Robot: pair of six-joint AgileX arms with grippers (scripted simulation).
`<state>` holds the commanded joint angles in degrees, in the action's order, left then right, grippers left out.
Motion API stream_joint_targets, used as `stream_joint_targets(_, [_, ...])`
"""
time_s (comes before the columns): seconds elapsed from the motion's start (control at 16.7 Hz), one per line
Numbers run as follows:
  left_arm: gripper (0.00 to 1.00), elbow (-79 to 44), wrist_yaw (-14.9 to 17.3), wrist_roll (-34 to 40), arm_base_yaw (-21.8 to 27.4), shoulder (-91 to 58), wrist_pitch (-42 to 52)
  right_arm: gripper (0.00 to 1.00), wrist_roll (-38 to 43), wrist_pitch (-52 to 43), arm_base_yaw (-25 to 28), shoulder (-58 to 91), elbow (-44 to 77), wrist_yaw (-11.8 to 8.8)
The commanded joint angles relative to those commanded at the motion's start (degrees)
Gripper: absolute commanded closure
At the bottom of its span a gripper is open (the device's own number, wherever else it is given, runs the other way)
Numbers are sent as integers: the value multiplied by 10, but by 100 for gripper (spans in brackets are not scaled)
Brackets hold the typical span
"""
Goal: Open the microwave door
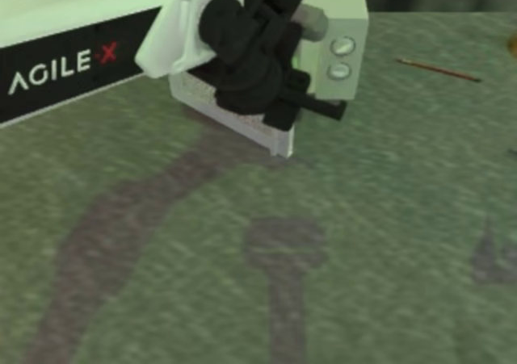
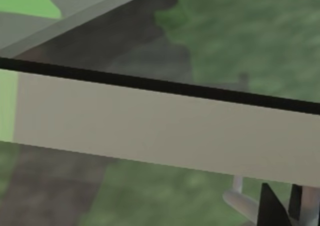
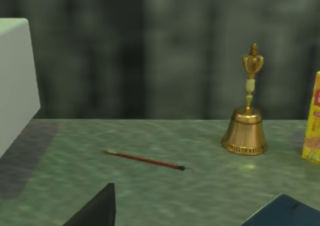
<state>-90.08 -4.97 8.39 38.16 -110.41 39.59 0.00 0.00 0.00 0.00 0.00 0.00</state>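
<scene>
Left gripper (image 1: 311, 106) hovering at swung-out microwave door (image 1: 242, 122) of microwave (image 1: 343, 25); finger state unclear.

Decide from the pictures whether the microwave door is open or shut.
Open partway: the microwave door angles out from the microwave front, its free edge forward by the left gripper.

1. "AGILE·X" stands in white capital letters, with a red X, on the black side panel of the left arm (image 1: 73, 61), seen in the top view
2. The yellow box (image 3: 312, 121) at the edge of the right wrist view carries red markings, too small to read
3. No other text, number or sign can be read in any view
</scene>
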Motion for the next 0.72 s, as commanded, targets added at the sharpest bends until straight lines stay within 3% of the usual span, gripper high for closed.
stream_joint_targets(0.72, [100, 56, 40, -69, -19, 42, -18, 0, 0, 0, 0, 0, 0, 0])
